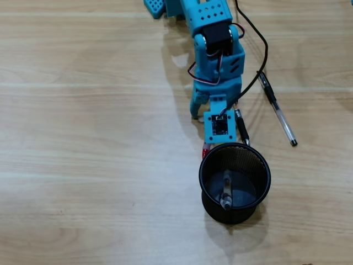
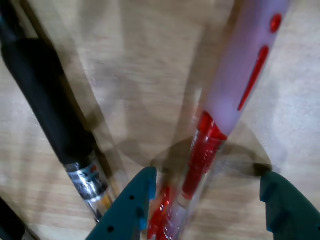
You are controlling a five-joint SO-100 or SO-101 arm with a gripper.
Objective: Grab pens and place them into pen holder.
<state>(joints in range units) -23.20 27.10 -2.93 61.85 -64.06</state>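
Observation:
In the wrist view my gripper [image 2: 207, 175] is open and low over the wood table. A red and clear pen [image 2: 212, 135] lies between its fingers, close to the left finger [image 2: 132, 205]; the right finger [image 2: 285, 205] is well clear of it. A black-gripped pen [image 2: 50, 115] lies just left of the jaws. In the overhead view the black mesh pen holder [image 1: 263, 165] stands just below the arm [image 1: 215, 49] with one pen [image 1: 226, 190] inside. The red pen's end [image 1: 206, 150] pokes out beside the holder's rim. Another pen [image 1: 241, 126] lies by the wrist, and a third pen [image 1: 277, 109] further right.
The wrist camera board [image 1: 219, 124] hides part of the gripper in the overhead view. A black cable [image 1: 259, 33] loops down from the top toward the right-hand pen. Bare wood table [image 1: 83, 138] stretches to the left.

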